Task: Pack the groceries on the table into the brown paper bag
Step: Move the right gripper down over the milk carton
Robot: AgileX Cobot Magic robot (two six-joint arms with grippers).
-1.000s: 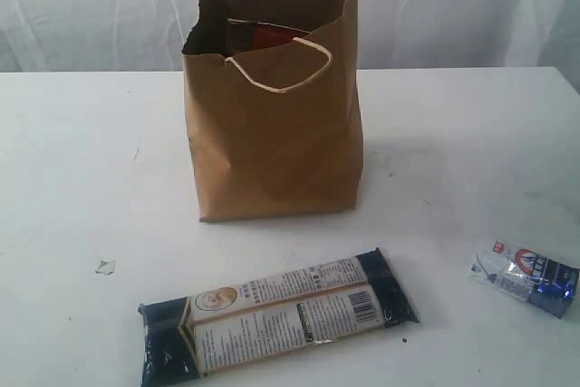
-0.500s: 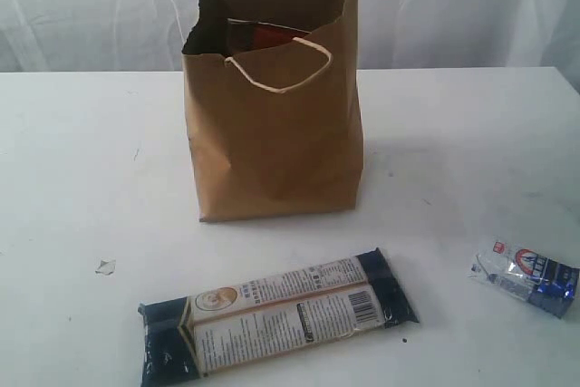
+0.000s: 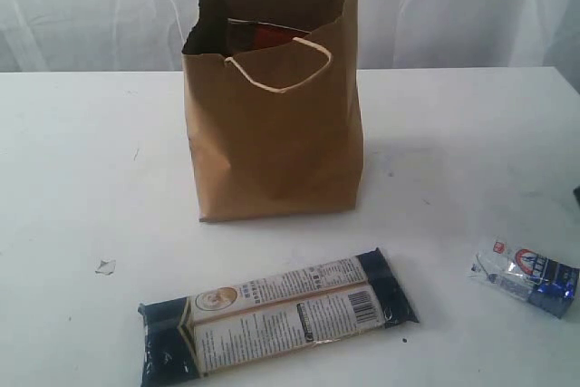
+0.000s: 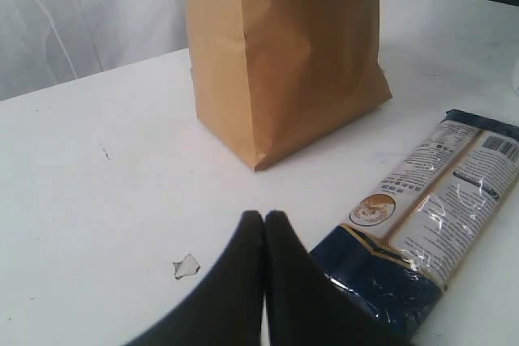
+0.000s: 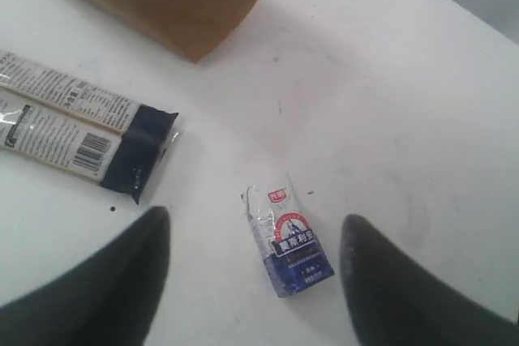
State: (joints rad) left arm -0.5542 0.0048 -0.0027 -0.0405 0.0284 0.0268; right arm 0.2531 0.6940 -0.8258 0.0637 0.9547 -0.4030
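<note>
While right end effector [image 5: 255,220] gapes wide, small packet [image 5: 289,241] on the table below its fingers | left end effector [image 4: 264,216] pinched closed beside long packet [image 4: 422,224]

Long packet [image 3: 276,319] before paper bag [image 3: 272,133]

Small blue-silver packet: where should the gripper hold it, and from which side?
Probably across its narrow width at the middle, coming straight down from above: the small blue-silver packet lies flat on the table with free space around, and the open right gripper hangs above it.
</note>
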